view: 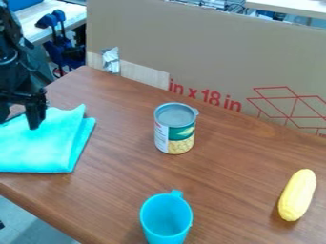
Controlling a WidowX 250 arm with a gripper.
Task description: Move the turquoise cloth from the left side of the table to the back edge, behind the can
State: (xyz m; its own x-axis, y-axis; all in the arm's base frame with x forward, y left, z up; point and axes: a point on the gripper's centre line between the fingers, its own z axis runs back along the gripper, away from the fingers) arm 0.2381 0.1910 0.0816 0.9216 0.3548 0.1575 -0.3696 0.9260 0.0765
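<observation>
At the left edge, the black gripper point(18, 121) hangs over the upper part of a folded turquoise cloth point(41, 145), its two fingers apart and open. Whether the fingertips touch the cloth, I cannot tell. Right of the cloth, near the middle, a can point(174, 128) with a green and yellow label stands upright. A blue cup point(166, 218) is upright near the bottom, its handle toward the can. Over at the right lies a yellow corn cob point(297, 195).
The brown wooden table point(232, 162) ends in a rounded edge at the lower left. Behind it stands a tall cardboard panel point(210, 52), with a strip of silver tape point(111, 60) near its left end. Blue clamps point(56, 35) are beyond the upper-left corner.
</observation>
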